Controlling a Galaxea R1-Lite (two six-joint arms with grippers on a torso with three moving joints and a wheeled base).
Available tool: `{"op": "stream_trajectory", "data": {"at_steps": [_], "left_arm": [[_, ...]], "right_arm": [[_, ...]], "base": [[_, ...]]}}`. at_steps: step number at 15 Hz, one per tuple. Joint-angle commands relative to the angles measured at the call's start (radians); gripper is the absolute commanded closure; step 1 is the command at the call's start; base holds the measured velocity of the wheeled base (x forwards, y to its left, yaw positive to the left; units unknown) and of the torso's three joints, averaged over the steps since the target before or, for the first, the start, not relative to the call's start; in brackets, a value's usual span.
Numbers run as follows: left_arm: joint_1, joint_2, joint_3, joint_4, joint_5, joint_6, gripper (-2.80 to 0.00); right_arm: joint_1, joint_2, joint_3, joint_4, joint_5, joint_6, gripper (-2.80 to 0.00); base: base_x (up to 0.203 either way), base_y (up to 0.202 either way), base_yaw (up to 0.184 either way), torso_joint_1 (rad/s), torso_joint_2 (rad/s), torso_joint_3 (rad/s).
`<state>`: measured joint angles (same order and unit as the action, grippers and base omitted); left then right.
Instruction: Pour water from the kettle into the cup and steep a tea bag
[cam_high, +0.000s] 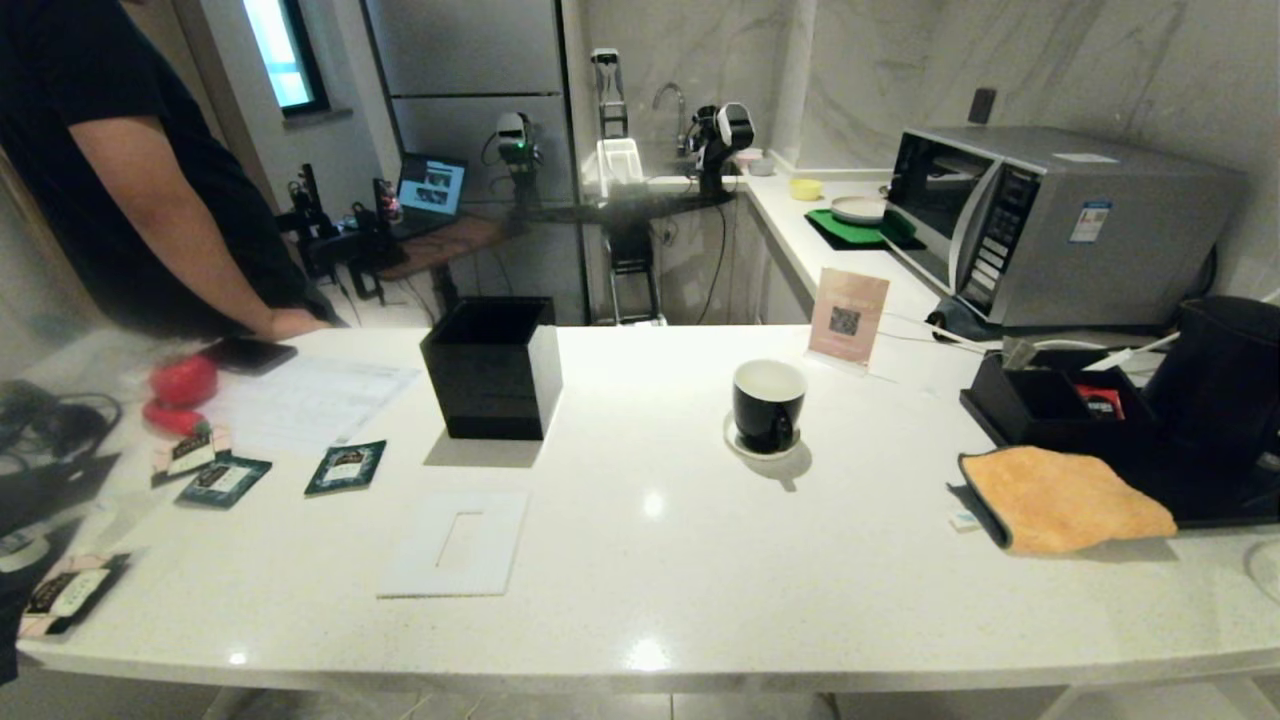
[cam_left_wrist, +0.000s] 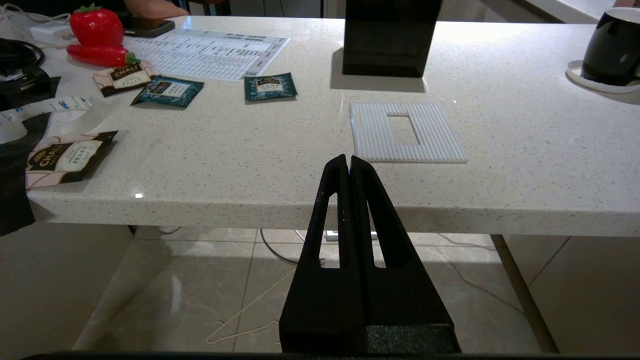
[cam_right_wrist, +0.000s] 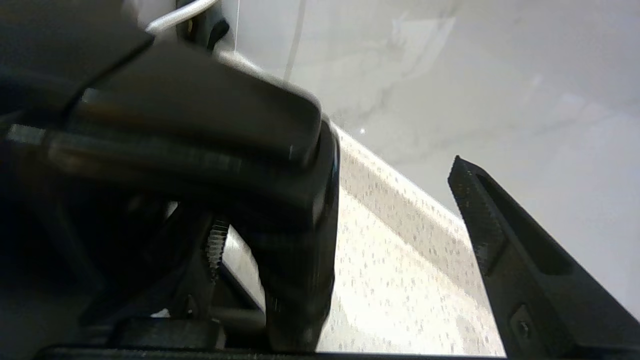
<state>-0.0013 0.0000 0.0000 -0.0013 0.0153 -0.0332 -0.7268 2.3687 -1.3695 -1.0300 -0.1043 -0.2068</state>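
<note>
While the right gripper (cam_right_wrist: 345, 240) is gaping wide around the kettle (cam_right_wrist: 165, 165) handle, holding nothing, it needs squarer centring before closing.

**Kettle at the far right, cup mid-counter**

We see the kettle (cam_high: 1225, 375), a large matte black jug, standing upright at the counter's far right edge, partly cut off by the head view. Well apart from it, the cup (cam_high: 767, 402), a small glossy black mug with a white inside, stands upright on its white saucer (cam_high: 738, 441).
</note>
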Motion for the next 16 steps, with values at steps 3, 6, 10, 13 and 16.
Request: {"op": "stream_trajectory", "data": {"at_steps": [3,6,10,13,16], "left_arm": [[0.000,0.002,0.000,0.000,0.000,-0.001,0.00],[0.000,0.002,0.000,0.000,0.000,-0.001,0.00],[0.000,0.002,0.000,0.000,0.000,-0.001,0.00],[0.000,0.002,0.000,0.000,0.000,-0.001,0.00],[0.000,0.002,0.000,0.000,0.000,-0.001,0.00]], "right_arm": [[0.000,-0.048,0.086,-0.018,0.000,-0.005,-2.80],[0.000,-0.079,0.161,-0.063,0.001,-0.002,-2.80],[0.000,-0.140,0.238,-0.082,0.003,-0.003,-2.80],[0.000,-0.192,0.317,-0.104,0.004,-0.003,-2.80],[-0.001,-0.269,0.433,-0.145,0.006,-0.002,-2.80]], "base": [[0.000,0.000,0.000,0.000,0.00,0.000],[0.000,0.000,0.000,0.000,0.00,0.000],[0.000,0.000,0.000,0.000,0.00,0.000],[0.000,0.000,0.000,0.000,0.00,0.000],[0.000,0.000,0.000,0.000,0.00,0.000]]}}
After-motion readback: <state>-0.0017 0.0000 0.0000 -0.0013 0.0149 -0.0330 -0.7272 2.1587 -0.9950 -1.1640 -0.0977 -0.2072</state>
